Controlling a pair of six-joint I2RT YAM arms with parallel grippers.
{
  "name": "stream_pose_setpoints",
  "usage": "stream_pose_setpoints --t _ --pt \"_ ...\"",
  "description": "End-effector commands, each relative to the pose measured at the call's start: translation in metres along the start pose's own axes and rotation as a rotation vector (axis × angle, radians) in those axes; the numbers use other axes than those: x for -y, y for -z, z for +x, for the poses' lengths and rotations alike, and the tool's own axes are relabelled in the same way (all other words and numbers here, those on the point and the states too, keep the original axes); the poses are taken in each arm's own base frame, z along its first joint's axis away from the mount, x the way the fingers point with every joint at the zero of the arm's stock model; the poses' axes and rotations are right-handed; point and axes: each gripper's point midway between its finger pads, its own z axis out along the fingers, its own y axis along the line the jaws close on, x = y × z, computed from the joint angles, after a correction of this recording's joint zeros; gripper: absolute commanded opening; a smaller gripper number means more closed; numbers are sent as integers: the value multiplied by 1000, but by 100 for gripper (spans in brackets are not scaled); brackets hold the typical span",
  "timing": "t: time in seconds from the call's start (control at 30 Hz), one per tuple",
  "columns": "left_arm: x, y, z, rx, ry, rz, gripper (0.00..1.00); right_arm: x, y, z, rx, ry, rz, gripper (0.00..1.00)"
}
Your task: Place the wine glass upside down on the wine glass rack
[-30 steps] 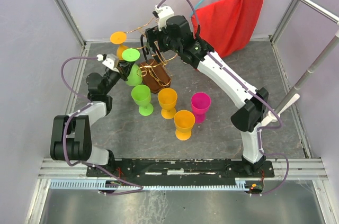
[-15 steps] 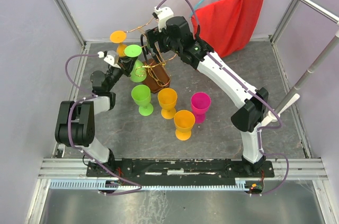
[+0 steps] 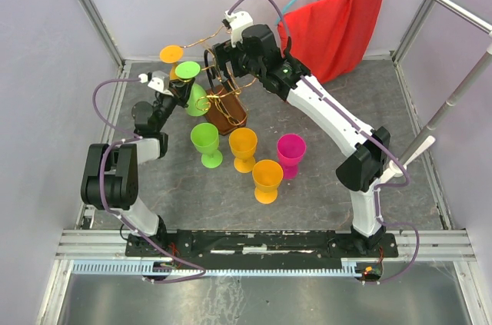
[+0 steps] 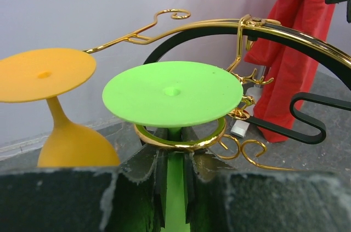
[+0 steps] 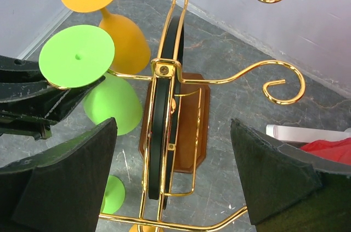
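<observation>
1. At the far left of the grey counter (image 3: pixel 323 187), against the stand: lime-green plastic wine glass (image 4: pixel 173 94), inverted, flat foot uppermost and bowl down. Its stem appears to pass through a gold ring, with the foot just above the wire. Whether the foot bears on the ring cannot be told.
2. Left claw (image 4: pixel 174 191): pinching the green stem below that ring, seemingly carrying the weight until the foot seats.
3. Thin gold wire wine glass rack (image 5: pixel 189 128) with scroll arms and a dark brown wooden base: upright.
4. Right claw (image 5: pixel 173 128): spread wide astride the rack's central black hoop, with no contact visible. It is probably posted there to steady the stand.
5. Orange plastic wine glass (image 5: pixel 123 34): hung inverted on the neighbouring arm.
6. Upright green goblet (image 3: pixel 206 140), two orange goblets (image 3: pixel 243 144) and a magenta goblet (image 3: pixel 291 150): standing near the base.
</observation>
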Motion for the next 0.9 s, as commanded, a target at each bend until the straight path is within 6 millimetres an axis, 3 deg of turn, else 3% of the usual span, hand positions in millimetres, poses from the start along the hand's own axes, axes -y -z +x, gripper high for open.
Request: stream_pose_setpoints --t 0.0,0.2,0.5,0.87 --pt "-9 3 -32 104 -83 -58 3 8 23 -33 83 4 20 92" --pt "-9 18 -30 92 -110 -88 3 8 23 -31 78 0 16 92" --pt "3 31 -44 90 -154 -64 3 9 23 -27 67 3 17 92" --pt "17 19 -33 40 -121 45 4 9 24 -28 71 4 16 92"
